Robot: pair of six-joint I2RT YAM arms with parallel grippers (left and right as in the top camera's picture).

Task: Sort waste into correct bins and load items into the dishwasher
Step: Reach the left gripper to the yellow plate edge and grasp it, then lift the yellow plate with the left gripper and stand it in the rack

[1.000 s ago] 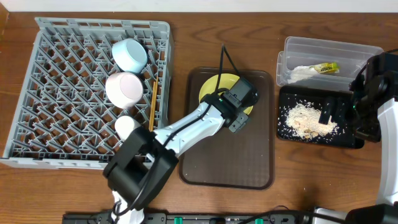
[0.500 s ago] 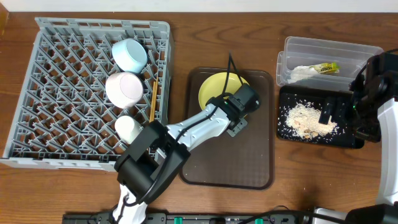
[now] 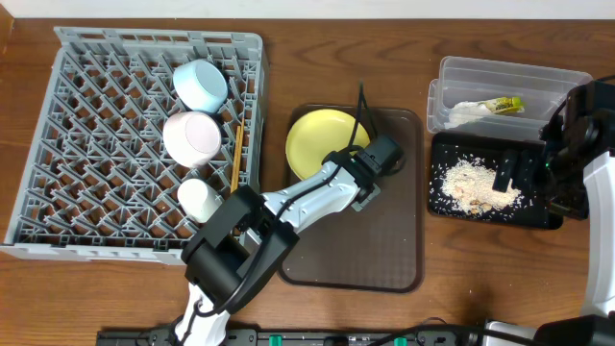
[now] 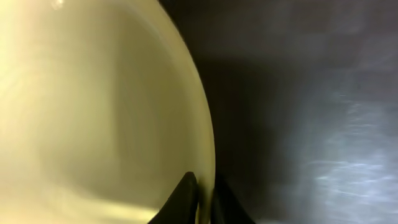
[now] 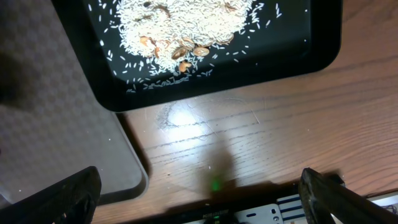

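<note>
- Yellow plate sits at the far left corner of the brown tray, near the rack.
- Left gripper is clenched on the plate's rim.
- Right gripper is spread, empty, beside the black tray.
- Plate looks stiff, glossy, light; a thin rim pinch may slip.

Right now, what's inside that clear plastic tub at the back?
The clear tub holds a crumpled white scrap with a small green-and-yellow wrapper beside it. The right arm covers the tub's right end, so anything there cannot be seen.
</note>
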